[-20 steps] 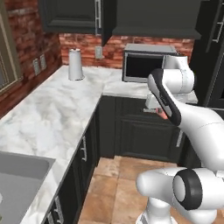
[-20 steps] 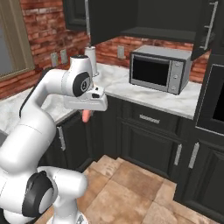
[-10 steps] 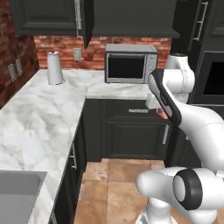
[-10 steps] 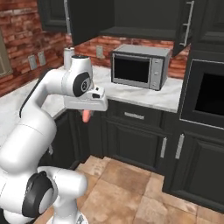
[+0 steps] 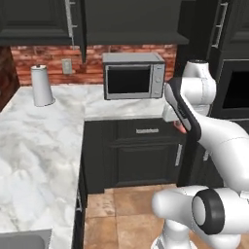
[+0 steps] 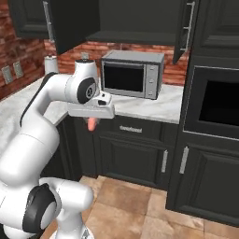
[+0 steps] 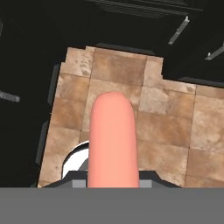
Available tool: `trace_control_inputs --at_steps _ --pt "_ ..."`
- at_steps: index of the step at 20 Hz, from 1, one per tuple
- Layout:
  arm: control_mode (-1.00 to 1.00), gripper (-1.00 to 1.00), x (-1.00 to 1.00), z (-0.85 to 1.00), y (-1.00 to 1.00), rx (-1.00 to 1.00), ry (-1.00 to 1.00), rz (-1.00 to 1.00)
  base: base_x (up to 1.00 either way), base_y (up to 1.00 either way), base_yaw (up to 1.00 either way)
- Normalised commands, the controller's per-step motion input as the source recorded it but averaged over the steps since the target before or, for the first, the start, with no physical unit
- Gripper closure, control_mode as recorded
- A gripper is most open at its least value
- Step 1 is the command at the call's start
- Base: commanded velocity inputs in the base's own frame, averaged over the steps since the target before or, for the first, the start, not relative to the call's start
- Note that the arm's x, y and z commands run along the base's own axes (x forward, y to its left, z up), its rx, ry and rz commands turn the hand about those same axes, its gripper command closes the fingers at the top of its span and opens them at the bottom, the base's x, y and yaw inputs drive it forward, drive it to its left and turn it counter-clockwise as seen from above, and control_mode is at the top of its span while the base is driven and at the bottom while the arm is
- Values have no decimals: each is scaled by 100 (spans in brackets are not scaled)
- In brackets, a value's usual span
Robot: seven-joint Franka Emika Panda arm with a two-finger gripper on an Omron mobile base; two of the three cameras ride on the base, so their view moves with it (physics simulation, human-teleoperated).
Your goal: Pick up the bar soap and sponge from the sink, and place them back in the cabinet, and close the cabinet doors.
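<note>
My gripper (image 6: 93, 119) points down over the tiled floor in front of the lower cabinets, shut on the bar soap (image 6: 93, 124), a salmon-pink rounded slab that hangs below the hand. From the left, the soap (image 5: 181, 128) peeks out beside the arm. In the hand view the bar soap (image 7: 113, 140) runs up the middle, with floor tiles behind it. The cabinet (image 6: 135, 18) above the microwave stands open, with cabinet doors (image 6: 70, 23) swung out on both sides. A corner of the sink (image 5: 24, 239) shows at the lower left. The sponge is out of view.
A grey microwave (image 6: 132, 73) sits on the marble counter (image 5: 39, 146) under the open cabinet. A paper towel roll (image 5: 42, 86) stands at the back left. A built-in oven (image 6: 217, 105) fills the tall unit on the right. Brown floor tiles (image 6: 135, 205) lie below.
The whole picture has shifted left as the camera moved with the base; the microwave now sits nearer the centre. The soap stays in the shut gripper, held the same way.
</note>
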Motion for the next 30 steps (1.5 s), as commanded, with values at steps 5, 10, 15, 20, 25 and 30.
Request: trace_control_inputs --at_steps 5,10,15,20,25,30 --pt "100 100 0 0 0 0 0 0 60 1 -18" --pt "100 100 0 0 0 0 0 0 69 17 -9" --pt "100 100 0 0 0 0 0 0 67 18 -7" --pt "100 100 0 0 0 0 0 0 51 18 -8" --pt "100 100 0 0 0 0 0 0 37 24 -9" --pt "100 100 0 0 0 0 0 0 41 29 -7"
